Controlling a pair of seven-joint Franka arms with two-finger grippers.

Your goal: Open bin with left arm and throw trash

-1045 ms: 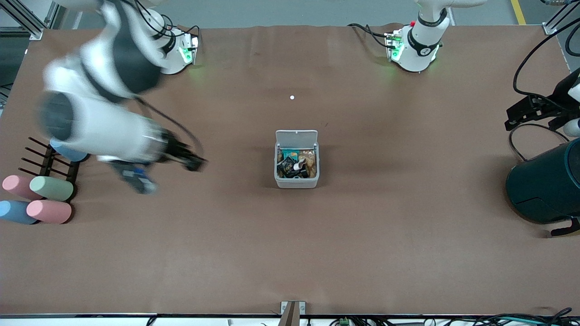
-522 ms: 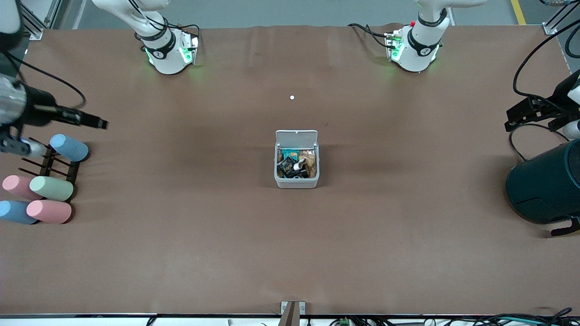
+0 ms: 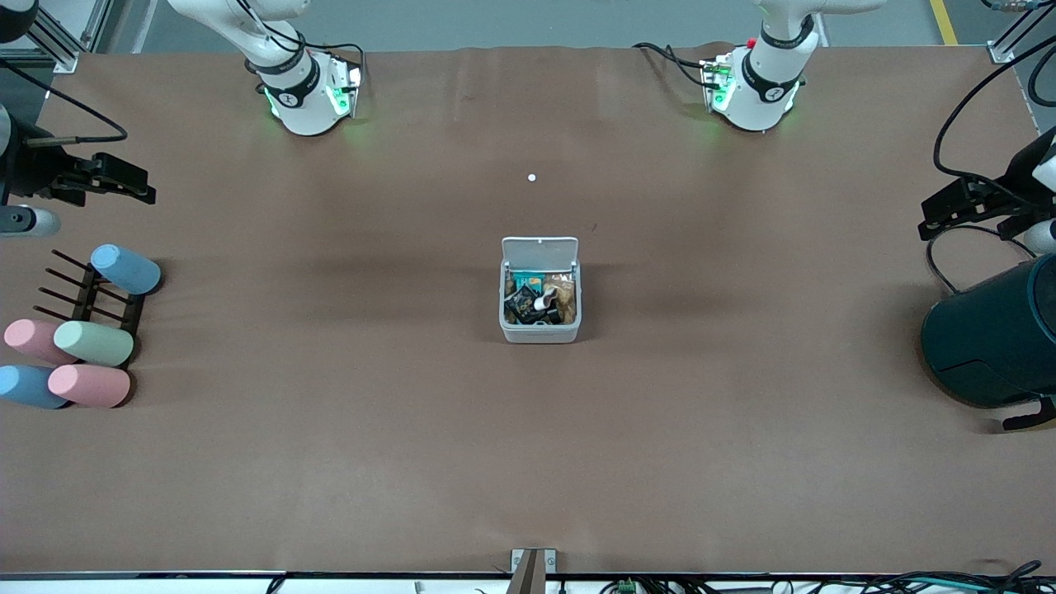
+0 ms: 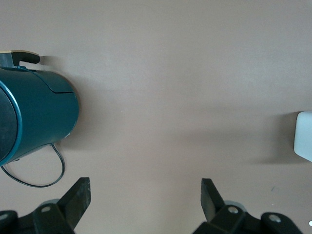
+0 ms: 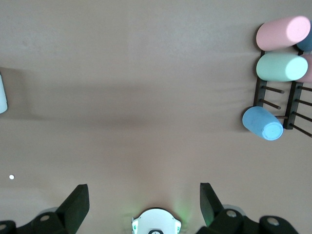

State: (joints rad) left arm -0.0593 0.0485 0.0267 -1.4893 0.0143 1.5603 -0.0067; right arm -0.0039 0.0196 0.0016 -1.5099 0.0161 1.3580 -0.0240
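Note:
The bin (image 3: 540, 328) stands at the middle of the table with its white lid (image 3: 540, 249) tipped up and open. Trash (image 3: 537, 301) lies inside it: dark and tan packets and a small pale piece. My right gripper (image 3: 136, 188) hangs open and empty over the right arm's end of the table; its wrist view shows the wide-apart fingers (image 5: 78, 200) and a sliver of the bin (image 5: 2, 92). My left gripper (image 3: 936, 216) waits open and empty over the left arm's end, its fingers (image 4: 80, 192) spread above bare table, the bin's edge (image 4: 304, 136) at the frame's side.
A large dark teal cylinder (image 3: 994, 338) with a cable lies at the left arm's end. At the right arm's end, pastel cylinders (image 3: 92, 342) lie by a dark rack (image 3: 87, 297), with a blue one (image 3: 125, 269) on it. A small white dot (image 3: 532, 177) marks the table.
The right arm swung from the table between rack and bin out to the right arm's end, its jaws spreading wider. The left arm and bin have not moved.

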